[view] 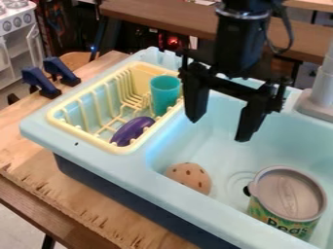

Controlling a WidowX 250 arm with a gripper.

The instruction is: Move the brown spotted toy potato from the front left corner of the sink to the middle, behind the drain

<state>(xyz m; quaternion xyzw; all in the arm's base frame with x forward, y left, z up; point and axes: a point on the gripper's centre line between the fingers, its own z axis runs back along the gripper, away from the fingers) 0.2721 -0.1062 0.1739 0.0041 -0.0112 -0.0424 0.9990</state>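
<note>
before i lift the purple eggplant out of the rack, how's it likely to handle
The eggplant looks smooth and a bit shiny, so it may slip if the hand pinches it off-centre. Its rounded, elongated shape could roll sideways when nudged, though the yellow dish rack would probably stop it. It shows no sag or dents, so I'd expect it to be stiff.

One pale-blue plastic sink [98,158] is holding one yellow slatted rack [83,135], one teal cup [164,92], one purple oblong toy [133,130], one tan dark-spotted rounded object [190,178] and one green-labelled can [286,194]; two navy clamps [40,82] are showing.
</note>
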